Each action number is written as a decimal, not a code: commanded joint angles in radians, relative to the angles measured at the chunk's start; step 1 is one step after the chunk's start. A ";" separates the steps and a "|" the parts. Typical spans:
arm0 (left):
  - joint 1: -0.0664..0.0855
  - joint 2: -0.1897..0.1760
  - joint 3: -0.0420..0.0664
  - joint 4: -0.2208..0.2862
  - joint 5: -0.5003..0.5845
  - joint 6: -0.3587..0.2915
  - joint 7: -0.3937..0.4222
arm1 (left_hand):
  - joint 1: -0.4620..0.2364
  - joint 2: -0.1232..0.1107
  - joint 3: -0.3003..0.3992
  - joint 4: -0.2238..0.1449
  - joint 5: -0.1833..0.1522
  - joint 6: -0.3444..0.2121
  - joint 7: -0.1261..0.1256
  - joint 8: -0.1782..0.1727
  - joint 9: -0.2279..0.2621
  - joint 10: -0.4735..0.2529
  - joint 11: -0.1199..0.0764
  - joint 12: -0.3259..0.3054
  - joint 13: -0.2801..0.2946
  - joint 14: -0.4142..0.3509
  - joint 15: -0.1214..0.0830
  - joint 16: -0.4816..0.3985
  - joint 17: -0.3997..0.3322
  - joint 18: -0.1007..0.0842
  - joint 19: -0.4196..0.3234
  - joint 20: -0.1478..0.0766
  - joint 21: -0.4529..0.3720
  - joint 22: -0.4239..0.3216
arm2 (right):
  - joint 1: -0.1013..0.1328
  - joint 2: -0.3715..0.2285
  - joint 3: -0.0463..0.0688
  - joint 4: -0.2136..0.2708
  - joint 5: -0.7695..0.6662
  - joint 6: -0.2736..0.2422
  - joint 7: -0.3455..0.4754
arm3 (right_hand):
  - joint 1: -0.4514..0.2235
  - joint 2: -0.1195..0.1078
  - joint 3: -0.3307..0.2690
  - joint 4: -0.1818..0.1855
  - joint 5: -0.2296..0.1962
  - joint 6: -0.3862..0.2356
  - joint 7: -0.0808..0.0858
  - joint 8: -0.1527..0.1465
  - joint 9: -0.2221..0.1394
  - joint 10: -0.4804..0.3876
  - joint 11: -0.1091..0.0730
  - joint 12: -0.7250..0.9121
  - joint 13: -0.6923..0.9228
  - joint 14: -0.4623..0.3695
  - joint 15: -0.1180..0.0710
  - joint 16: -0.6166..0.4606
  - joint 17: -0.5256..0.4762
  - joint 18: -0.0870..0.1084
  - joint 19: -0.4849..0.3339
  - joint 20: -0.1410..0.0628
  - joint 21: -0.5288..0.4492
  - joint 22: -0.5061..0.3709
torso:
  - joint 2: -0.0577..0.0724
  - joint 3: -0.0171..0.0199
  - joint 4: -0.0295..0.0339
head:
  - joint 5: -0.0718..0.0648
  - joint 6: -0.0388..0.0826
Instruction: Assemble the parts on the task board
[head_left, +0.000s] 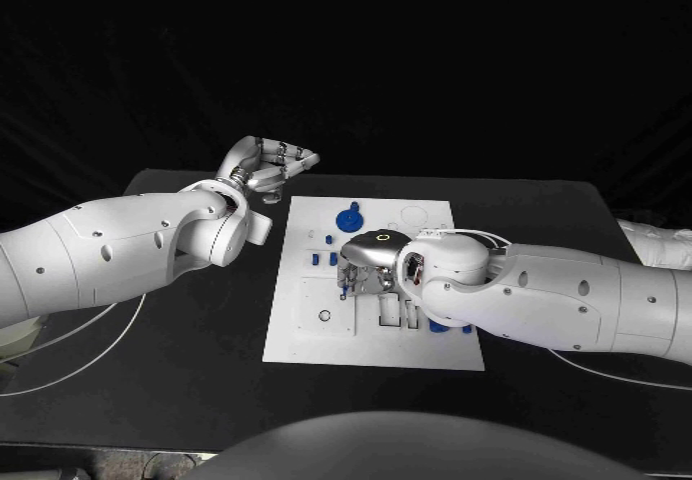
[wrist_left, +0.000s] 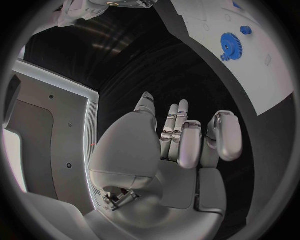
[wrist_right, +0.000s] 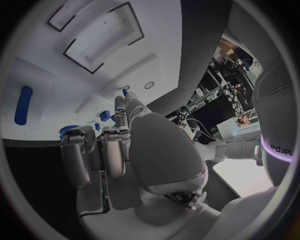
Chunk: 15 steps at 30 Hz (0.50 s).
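The task board (head_left: 310, 340) lay flat at the centre of the black desk (head_left: 173, 380), with the blue parts grouped in its upper half. A blue gear (head_left: 348, 218) sat near the upper edge of the board, and smaller blue parts (head_left: 313, 257) lay just below it.

The right robot hand (head_left: 369, 272) was positioned over the middle of the board, palm down. In the right wrist view its fingers (wrist_right: 112, 150) were curled in just beside several small blue parts (wrist_right: 104, 116); whether it pinched one could not be told. This position likely served to pick or seat a part.

The left robot hand (head_left: 267, 160) was raised in the upper left of the frame, off the board, fingers (wrist_left: 181, 135) half curled and holding nothing, probably to keep the work area free.
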<state>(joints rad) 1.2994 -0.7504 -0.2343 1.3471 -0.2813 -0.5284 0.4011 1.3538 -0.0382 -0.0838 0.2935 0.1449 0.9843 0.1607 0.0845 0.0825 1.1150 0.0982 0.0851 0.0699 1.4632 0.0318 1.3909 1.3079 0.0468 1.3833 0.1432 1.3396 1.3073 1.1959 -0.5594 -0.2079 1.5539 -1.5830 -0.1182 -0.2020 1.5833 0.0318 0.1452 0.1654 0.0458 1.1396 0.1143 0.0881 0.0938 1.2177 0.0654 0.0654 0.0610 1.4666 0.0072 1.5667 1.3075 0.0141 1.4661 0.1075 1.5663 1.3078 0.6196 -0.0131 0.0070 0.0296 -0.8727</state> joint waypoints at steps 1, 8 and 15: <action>0.001 0.000 0.001 0.004 -0.005 0.012 0.006 | -0.003 0.009 -0.006 -0.002 0.003 -0.007 -0.002 -0.006 -0.001 0.000 0.004 -0.007 0.001 -0.008 0.002 -0.007 0.003 0.011 -0.006 0.000 -0.002 0.172 | -0.002 0.003 0.000 -0.003 -0.016 0.015 0.004 | 0.002 0.002 0.006 0.002 0.006 -0.001 0.002 0.001 0.002 -0.004 0.006 -0.006 -0.002 0.104 0.005 0.004 0.263 -0.014 0.105 0.009 0.004 0.263 | 0.000 -0.0003 0.0001 | 0.000 0.000; 0.001 -0.002 0.001 0.007 -0.005 0.011 0.006 | -0.003 0.009 -0.006 -0.002 0.003 -0.007 -0.002 -0.006 -0.001 0.000 0.004 -0.007 0.001 -0.008 0.002 -0.007 0.003 0.011 -0.006 0.000 -0.002 0.172 | -0.008 0.008 0.000 -0.010 -0.016 0.012 0.007 | 0.002 0.002 0.006 0.002 0.006 -0.001 0.002 0.001 0.002 -0.004 0.006 -0.006 -0.002 0.104 0.005 0.004 0.263 -0.014 0.105 0.009 0.004 0.263 | 0.000 -0.0004 0.0011 | 0.001 0.000; 0.001 -0.003 0.001 0.008 -0.005 0.011 0.006 | -0.003 0.009 -0.006 -0.002 0.003 -0.007 -0.002 -0.006 -0.001 0.000 0.004 -0.007 0.001 -0.008 0.002 -0.007 0.003 0.011 -0.006 0.000 -0.002 0.172 | -0.012 0.015 0.000 -0.016 -0.015 0.012 0.008 | 0.002 0.002 0.006 0.002 0.006 -0.001 0.002 0.001 0.002 -0.004 0.006 -0.006 -0.002 0.104 0.005 0.004 0.263 -0.014 0.105 0.009 0.004 0.263 | -0.001 -0.0003 0.0005 | 0.001 0.000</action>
<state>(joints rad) 1.2995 -0.7542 -0.2341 1.3522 -0.2822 -0.5285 0.4011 1.3538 -0.0382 -0.0838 0.2935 0.1449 0.9843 0.1607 0.0845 0.0825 1.1150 0.0983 0.0851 0.0698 1.4632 0.0318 1.3909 1.3077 0.0468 1.3833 0.1432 1.3397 1.3073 1.1861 -0.5457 -0.2074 1.5404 -1.5848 -0.1180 -0.1996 1.5833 0.0318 0.1481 0.1684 0.0456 1.1358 0.1147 0.0880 0.0945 1.2177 0.0654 0.0654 0.0611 1.4666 0.0072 1.5667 1.3074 0.0142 1.4661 0.1075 1.5663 1.3076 0.6195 -0.0133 0.0074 0.0311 -0.8727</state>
